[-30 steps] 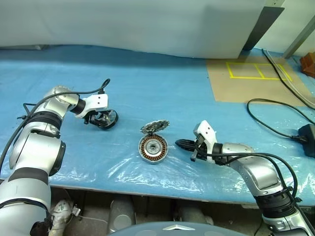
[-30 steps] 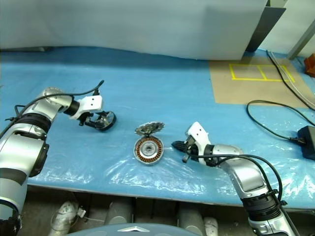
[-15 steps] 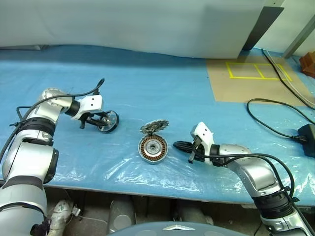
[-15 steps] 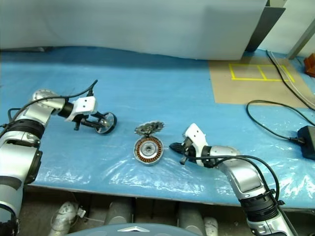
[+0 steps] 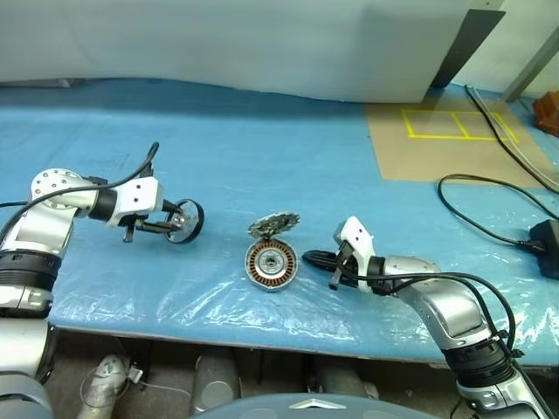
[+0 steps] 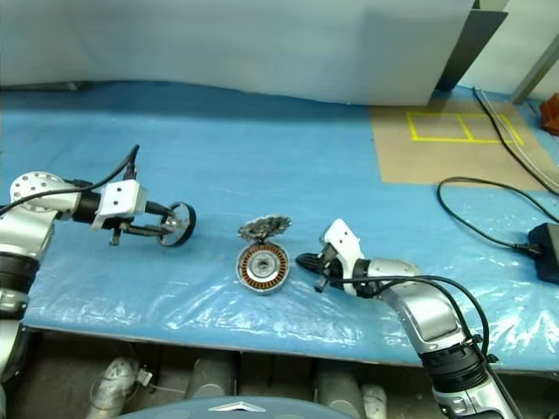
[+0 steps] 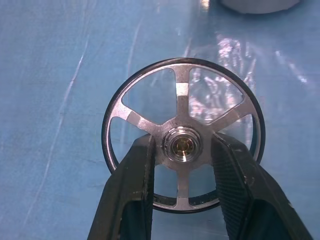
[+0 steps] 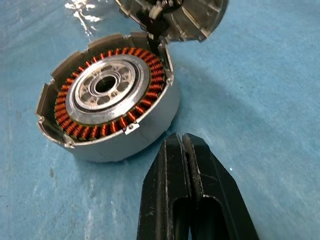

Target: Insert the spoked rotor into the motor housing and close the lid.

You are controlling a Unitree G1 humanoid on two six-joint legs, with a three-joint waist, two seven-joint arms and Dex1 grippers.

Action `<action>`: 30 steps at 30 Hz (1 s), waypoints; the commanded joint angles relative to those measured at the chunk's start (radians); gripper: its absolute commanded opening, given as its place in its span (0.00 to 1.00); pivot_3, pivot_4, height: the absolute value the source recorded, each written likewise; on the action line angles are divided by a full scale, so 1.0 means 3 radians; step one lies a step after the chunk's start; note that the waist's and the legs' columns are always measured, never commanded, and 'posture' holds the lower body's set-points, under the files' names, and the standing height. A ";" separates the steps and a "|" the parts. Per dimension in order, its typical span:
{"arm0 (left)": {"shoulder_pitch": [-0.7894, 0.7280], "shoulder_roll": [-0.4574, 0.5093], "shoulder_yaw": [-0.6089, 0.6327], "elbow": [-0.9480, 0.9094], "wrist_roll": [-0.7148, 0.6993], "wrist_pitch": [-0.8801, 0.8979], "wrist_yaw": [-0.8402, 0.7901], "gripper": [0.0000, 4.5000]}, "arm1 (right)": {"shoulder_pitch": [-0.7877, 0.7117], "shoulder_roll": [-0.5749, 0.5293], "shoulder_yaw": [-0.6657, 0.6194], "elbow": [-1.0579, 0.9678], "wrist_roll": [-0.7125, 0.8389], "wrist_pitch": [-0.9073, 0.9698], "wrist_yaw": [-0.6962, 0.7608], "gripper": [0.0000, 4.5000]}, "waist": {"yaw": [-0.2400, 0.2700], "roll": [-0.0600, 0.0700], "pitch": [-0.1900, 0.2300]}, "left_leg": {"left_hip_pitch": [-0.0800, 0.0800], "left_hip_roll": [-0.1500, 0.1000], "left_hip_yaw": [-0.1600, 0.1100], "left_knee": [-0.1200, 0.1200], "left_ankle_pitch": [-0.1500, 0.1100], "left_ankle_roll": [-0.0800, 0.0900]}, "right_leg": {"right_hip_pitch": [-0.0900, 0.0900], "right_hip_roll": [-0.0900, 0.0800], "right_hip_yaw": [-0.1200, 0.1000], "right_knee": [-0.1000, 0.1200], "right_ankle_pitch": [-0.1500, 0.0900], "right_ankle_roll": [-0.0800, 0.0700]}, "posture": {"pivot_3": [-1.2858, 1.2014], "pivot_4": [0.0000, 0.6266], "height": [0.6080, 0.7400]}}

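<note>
My left gripper (image 7: 183, 145) is shut on the hub of the spoked rotor (image 7: 182, 100), a thin dark ring with silver spokes. In the eye views the rotor (image 5: 184, 220) stands on edge at the table's left, with the left gripper (image 5: 174, 226) beside it. The motor housing (image 5: 271, 264) lies open at the centre, its copper windings and hub showing. The lid (image 5: 273, 224) leans tilted against the housing's far rim. Just right of the housing, my right gripper (image 5: 311, 257) is shut and holds nothing. In the right wrist view its tips (image 8: 182, 142) sit close to the housing (image 8: 107, 92), below the lid (image 8: 187, 20).
Blue plastic sheeting (image 5: 262, 157) covers the table, wrinkled near the front edge. A brown board with yellow tape (image 5: 437, 140) lies at the back right. A black cable and adapter (image 5: 546, 236) sit at the far right. A pale sheet (image 5: 262, 44) hangs at the back.
The left gripper closed on the rotor's hub, then drew back toward the left with it and rose a little. The rotor now stands on edge. The right arm moved slightly left.
</note>
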 commanded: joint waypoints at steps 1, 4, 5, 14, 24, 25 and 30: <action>0.0151 -0.0002 0.0015 -0.0804 -0.0314 0.0423 0.0038 0.33 | -0.0074 -0.0087 -0.0237 -0.0155 0.0228 0.0022 0.0115 0.00 | 0.0004 0.0002 0.0001 | 0.0000 0.0000 0.0000 0.0001 0.0000 0.0000 | 0.0000 0.0000 0.0000 0.0000 0.0000 0.0000 | 0.52 0.24 1.00; 0.0245 -0.0105 -0.0047 -0.1181 -0.0434 0.0701 0.0134 0.33 | -0.0071 -0.0218 -0.0332 -0.0213 0.0343 0.0082 0.0204 0.00 | 0.0000 0.0003 0.0002 | 0.0001 0.0000 0.0002 0.0004 0.0000 0.0000 | 0.0001 -0.0001 0.0001 0.0002 0.0000 0.0000 | 0.52 0.24 1.00; 0.0293 -0.0137 -0.0085 -0.1258 -0.0440 0.0737 0.0153 0.33 | -0.0065 -0.0262 -0.0341 -0.0192 0.0329 0.0076 0.0206 0.00 | -0.0007 0.0003 0.0002 | 0.0002 0.0001 0.0002 0.0004 0.0000 0.0000 | 0.0002 0.0000 0.0001 0.0004 0.0000 0.0000 | 0.52 0.24 1.00; 0.0271 -0.0659 -0.0584 -0.1134 -0.0255 0.0771 0.0376 0.33 | 0.0041 -0.0367 -0.0380 -0.0263 0.0335 0.0146 0.0119 0.00 | -0.0010 0.0007 0.0002 | 0.0007 0.0000 0.0004 0.0005 0.0000 0.0000 | 0.0002 0.0003 0.0005 0.0007 0.0000 0.0000 | 0.52 0.24 1.00; 0.0067 -0.1228 -0.0743 -0.0955 -0.0231 0.0761 0.0645 0.33 | 0.0248 -0.0555 -0.0487 -0.0488 0.0412 0.0303 0.0094 0.00 | -0.0004 0.0007 0.0002 | 0.0006 0.0000 0.0003 0.0010 0.0000 0.0001 | 0.0005 0.0002 0.0007 0.0009 0.0000 0.0001 | 0.52 0.24 1.00; 0.0060 -0.1244 -0.0756 -0.0971 -0.0245 0.0753 0.0624 0.33 | 0.0259 -0.0571 -0.0495 -0.0500 0.0416 0.0312 0.0094 0.00 | -0.0004 0.0007 0.0002 | 0.0006 0.0000 0.0003 0.0010 0.0000 0.0001 | 0.0005 0.0002 0.0007 0.0009 0.0000 0.0001 | 0.52 0.24 1.00; 0.0053 -0.1175 -0.0780 -0.1093 -0.0279 0.0774 0.0513 0.33 | 0.0281 -0.0604 -0.0517 -0.0566 0.0444 0.0371 0.0074 0.00 | -0.0005 0.0007 0.0002 | 0.0007 0.0000 0.0003 0.0010 0.0000 0.0001 | 0.0005 0.0002 0.0007 0.0009 0.0000 0.0001 | 0.52 0.24 1.00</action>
